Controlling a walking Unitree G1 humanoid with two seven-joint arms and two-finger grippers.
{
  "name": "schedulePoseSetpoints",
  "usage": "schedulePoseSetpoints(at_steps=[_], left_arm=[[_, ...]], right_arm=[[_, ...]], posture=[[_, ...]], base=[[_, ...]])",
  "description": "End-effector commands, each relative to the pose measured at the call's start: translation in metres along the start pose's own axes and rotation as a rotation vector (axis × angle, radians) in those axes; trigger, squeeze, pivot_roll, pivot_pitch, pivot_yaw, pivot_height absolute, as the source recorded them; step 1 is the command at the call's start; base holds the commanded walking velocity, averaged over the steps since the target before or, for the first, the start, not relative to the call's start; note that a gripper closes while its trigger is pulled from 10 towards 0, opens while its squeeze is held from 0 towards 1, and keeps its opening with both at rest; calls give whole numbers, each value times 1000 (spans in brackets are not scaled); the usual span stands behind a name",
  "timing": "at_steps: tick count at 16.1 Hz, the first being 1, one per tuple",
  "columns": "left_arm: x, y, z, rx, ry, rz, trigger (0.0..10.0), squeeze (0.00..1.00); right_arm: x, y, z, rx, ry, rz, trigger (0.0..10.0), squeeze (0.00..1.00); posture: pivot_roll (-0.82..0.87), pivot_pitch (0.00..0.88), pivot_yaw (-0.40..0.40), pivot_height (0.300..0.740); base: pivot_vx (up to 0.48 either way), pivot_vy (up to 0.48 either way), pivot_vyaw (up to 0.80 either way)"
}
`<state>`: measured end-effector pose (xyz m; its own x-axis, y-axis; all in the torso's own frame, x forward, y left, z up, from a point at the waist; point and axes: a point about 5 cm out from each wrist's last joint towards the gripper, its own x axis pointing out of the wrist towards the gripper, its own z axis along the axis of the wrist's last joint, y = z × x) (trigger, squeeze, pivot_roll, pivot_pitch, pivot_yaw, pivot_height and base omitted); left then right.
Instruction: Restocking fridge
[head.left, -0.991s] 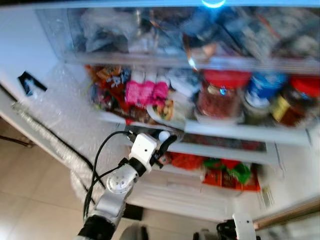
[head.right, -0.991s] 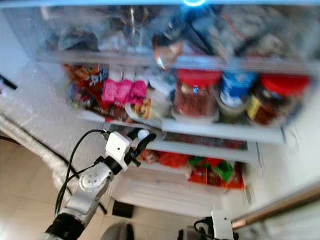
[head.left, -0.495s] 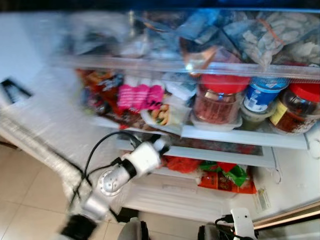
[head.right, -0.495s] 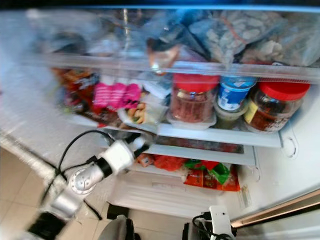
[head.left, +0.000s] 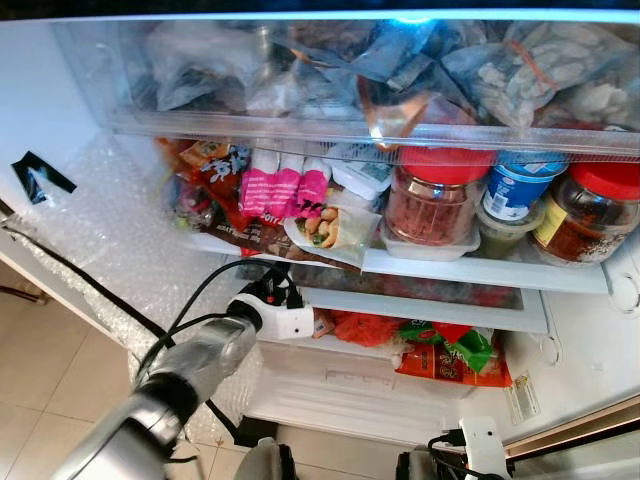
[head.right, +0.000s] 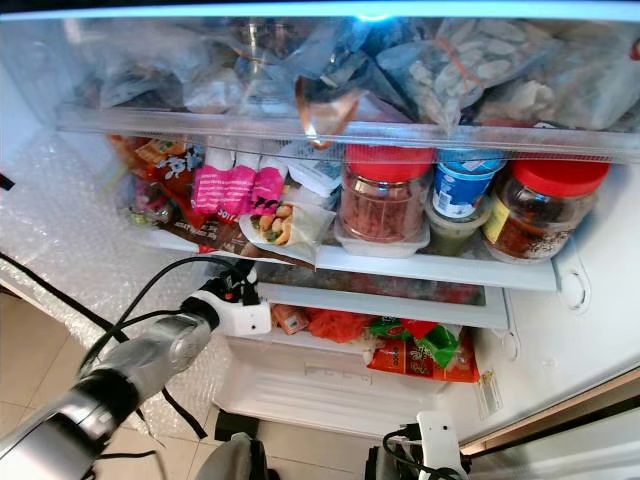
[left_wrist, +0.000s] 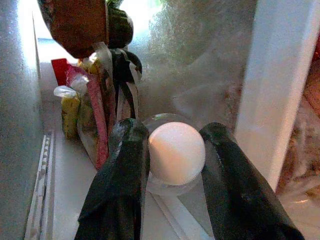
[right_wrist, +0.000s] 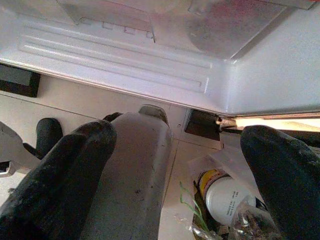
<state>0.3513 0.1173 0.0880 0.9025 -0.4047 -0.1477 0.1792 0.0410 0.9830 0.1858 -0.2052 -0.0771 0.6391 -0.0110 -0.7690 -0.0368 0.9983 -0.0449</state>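
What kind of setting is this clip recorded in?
Most likely a home kitchen, at an open fridge: packed shelves with red-lidded jars, snack packets, and tiled floor below.

A silver left arm (head.left: 190, 370) carries a white wrist block, looping black cables and black-fingered hand (left_wrist: 170, 175).

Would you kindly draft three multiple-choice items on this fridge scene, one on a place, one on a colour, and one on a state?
1. Where does the left gripper reach?
A. Under the jar shelf
B. The top drawer
C. The floor

2. What colour is the lid of the big jar of reddish food?
A. Blue
B. Red
C. White

3. What are the left gripper's fingers doing?
A. Spread with nothing between
B. Closed around a white round object
C. Pinching a cable

Answers: 1 A, the arm goes in below that shelf; 2 B, its lid is red; 3 B, the left wrist view shows the object between both fingers.
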Motion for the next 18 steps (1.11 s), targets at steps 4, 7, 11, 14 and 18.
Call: schedulePoseSetpoints(at_steps=[4, 7, 11, 14, 18], left_arm=[[-10, -29, -12, -110, 73, -94, 10000, 1000], [-4, -8, -1, -311, -35, 26, 10000, 1000], [-7, 9, 17, -662, -246, 55, 10000, 1000], [-10, 12, 22, -822, -320, 38, 10000, 0], [-36, -11, 24, -1229, -292, 66, 10000, 0]], right_arm=[[-5, -3, -20, 24, 71, -17, 10000, 0], [-5, -4, -20, 22, 71, -16, 10000, 0], [-5, -4, -20, 25, 70, -17, 10000, 0], [-5, -3, -19, 24, 70, -11, 10000, 0], [-5, -4, -19, 21, 73, -12, 10000, 0]], posture=[[-38, 182, 37, 658], [-31, 181, 37, 658], [-33, 179, 38, 658], [-33, 175, 40, 658], [-22, 177, 42, 658]], base=[[0, 0, 0], [0, 0, 0], [0, 0, 0], [0, 0, 0], [0, 0, 0]])
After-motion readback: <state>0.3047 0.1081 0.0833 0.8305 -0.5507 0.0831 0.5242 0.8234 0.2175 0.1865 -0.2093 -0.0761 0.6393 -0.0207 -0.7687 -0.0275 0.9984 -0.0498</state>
